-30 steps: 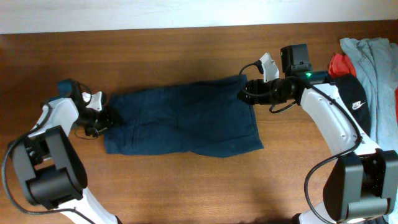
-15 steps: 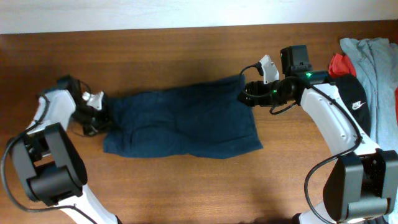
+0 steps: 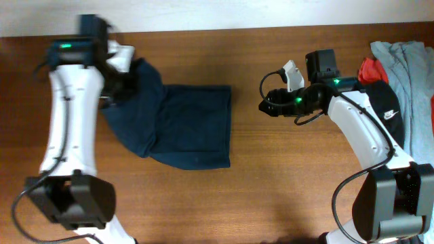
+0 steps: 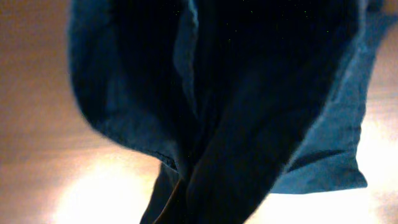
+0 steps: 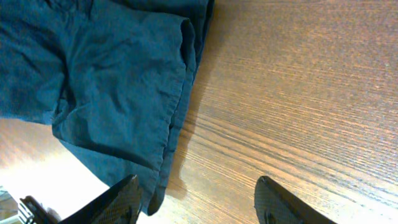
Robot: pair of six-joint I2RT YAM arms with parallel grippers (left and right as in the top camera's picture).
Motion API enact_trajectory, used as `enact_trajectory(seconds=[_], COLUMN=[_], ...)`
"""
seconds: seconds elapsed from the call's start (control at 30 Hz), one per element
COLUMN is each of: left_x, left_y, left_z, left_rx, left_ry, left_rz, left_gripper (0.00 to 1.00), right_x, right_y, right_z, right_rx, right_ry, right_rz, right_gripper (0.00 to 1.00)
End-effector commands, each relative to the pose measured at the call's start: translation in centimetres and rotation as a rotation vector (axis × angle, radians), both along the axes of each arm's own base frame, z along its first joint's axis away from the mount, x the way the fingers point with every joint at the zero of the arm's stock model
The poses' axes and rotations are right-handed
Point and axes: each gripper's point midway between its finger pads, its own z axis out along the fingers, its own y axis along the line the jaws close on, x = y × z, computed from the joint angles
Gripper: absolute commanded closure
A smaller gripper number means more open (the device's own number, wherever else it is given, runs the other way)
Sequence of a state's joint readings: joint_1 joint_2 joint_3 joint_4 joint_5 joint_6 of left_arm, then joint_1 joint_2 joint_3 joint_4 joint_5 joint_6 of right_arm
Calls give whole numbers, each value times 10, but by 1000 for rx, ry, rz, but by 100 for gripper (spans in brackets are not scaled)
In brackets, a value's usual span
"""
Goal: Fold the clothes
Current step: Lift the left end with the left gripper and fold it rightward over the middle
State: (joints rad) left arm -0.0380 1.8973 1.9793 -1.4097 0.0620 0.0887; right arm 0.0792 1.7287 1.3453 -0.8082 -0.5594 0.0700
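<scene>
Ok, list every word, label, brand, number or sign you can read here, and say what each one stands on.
Words or numbers: none can be read in any view.
Sign, no letters: a white swoosh mark on the black garment at the right end of the table.
Navy shorts: no label or print shows, in the overhead view or in either wrist view.

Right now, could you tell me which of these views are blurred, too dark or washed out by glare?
Overhead: evenly lit and sharp, except smearing at the top of the left arm. Left wrist: shorts fill the frame, soft and nearly black, with glare on the table below. Right wrist: crisp wood grain, a washed-out patch bottom left.
</scene>
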Motion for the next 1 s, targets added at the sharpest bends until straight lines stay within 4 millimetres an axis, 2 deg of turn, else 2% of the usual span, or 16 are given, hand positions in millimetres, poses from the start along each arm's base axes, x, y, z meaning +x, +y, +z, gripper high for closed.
enact_trajectory(seconds=[0.0,0.13,0.3,0.47,0.53,0.6,0.67,0.7,0.77,0.83,0.93,0.97], left_x=[7,14,17,17,13,8,1,-2,-2,7,29,36], left_y=[-35,-78,-124,-161,-169,-176,-182,-182,-175,-157,-130,-121], left_z=[-18,-56,-109,-127,-127,-127,-127,-124,-109,-85,-51,-45], left_rx=[99,114,95,22,11,11,1,1,13,27,-3,-12], left_ry=[18,73,137,147,153,161,183,191,193,162,89,69], left_rz=[-77,-78,59,132,117,99,77,57,12,20,78,101], left_gripper=[99,99,100,99,98,67,50,35,34,31,16,16], right_x=[-1,-3,-4,-4,-5,-4,-5,-5,-7,-8,-10,-10], right_y=[4,4,4,4,4,4,4,4,3,3,3,5], right_z=[9,9,8,8,8,8,8,8,7,6,6,6], right_rx=[11,10,9,9,9,9,9,9,8,7,7,8], right_ry=[-22,-11,-7,-4,-4,-4,-4,-2,8,16,20,21], right_rz=[18,18,18,18,18,18,18,18,18,18,19,24], right_gripper=[37,37,36,36,36,36,36,36,35,35,35,35])
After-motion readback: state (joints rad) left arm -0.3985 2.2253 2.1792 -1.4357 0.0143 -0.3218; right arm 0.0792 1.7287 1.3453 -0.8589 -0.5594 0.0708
